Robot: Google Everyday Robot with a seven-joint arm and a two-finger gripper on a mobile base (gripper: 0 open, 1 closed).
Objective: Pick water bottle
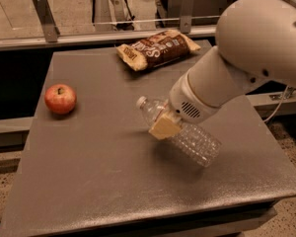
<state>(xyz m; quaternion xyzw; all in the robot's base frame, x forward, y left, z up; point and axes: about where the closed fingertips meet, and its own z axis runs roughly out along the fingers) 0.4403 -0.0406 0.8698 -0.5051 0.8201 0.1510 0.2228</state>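
The water bottle is a clear ribbed plastic bottle with a white cap. It hangs tilted, cap up and to the left, a little above the grey table right of the middle. My gripper is shut on its upper part, just below the neck. One cream-coloured fingertip shows on the near side; the other is hidden behind the bottle. The label band is covered by the gripper. My large white arm reaches in from the upper right.
A red apple sits near the table's left edge. A brown snack bag lies at the back middle. A metal rail with posts runs behind the table. The table's front edge is some way in front of the bottle.
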